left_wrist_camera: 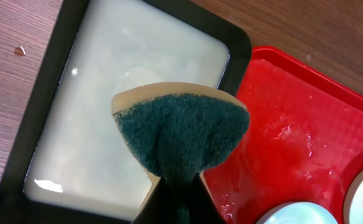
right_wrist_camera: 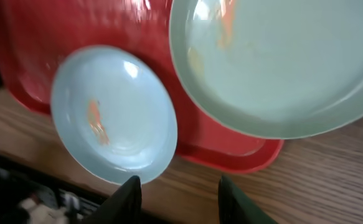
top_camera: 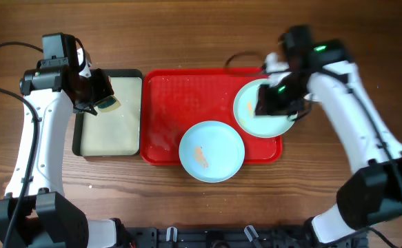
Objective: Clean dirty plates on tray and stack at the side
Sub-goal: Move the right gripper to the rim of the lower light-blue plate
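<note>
At the centre of the wooden table (top_camera: 201,27), the red tray (top_camera: 180,96) is shown with two plates on it. A pale blue plate (top_camera: 212,151) is placed at the tray's near edge and overhangs the rim towards the robot; an orange smear (top_camera: 202,157) is seen on its inside. A second plate (top_camera: 249,110) of like size is set at the tray's right end, reaching past the right rim, and a fainter orange mark is seen on it from the right wrist. The two plates lie just beside each other, and it cannot be told whether they touch. The right gripper (top_camera: 278,103) is held above the second plate; from its wrist camera its fingers (right_wrist_camera: 131,199) are seen spread apart with nothing between them. To the left, touching the red tray's side, a black-rimmed tray (top_camera: 114,131) filled with milky liquid (left_wrist_camera: 94,124) is shown. Above its far half the left gripper (top_camera: 101,98) is closed tight on a sponge (left_wrist_camera: 181,134), whose dark green scouring face is turned towards the wrist camera and whose tan body is seen behind as a rim.
</note>
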You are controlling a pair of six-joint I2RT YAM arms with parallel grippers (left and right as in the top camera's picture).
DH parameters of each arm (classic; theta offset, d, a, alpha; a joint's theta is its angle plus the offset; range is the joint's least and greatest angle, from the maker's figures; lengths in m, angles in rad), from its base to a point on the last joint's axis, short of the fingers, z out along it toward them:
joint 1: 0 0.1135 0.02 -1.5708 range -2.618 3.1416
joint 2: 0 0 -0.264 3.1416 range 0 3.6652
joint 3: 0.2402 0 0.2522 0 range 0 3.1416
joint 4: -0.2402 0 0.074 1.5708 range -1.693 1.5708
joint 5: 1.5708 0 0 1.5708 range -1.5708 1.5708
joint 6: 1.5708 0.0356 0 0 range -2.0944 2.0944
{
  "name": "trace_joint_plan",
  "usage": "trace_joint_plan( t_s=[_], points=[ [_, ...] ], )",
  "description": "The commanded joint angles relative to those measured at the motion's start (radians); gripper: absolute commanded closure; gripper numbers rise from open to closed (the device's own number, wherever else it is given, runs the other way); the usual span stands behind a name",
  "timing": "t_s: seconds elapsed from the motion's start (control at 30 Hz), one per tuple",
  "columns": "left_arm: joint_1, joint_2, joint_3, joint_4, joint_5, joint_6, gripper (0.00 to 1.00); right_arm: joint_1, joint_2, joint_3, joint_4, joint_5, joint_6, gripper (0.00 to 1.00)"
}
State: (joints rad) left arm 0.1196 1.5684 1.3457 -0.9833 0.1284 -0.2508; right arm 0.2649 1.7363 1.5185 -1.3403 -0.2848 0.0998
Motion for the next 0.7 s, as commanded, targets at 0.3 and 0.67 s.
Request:
trace_joint_plan(
  t_s=[0.3,0.67],
  points=[
    [-0.005,-0.021,-0.005,-0.001,0.012,0.012,0.95,0.265,0.009,-0.393,0.455,0.087,-0.019,0.67],
    [-0.005,-0.02,-0.005,-0.005,0.012,0.012,0.95,0.265,0.009,-0.417,0.558,0.22,-0.021,0.67]
  ],
)
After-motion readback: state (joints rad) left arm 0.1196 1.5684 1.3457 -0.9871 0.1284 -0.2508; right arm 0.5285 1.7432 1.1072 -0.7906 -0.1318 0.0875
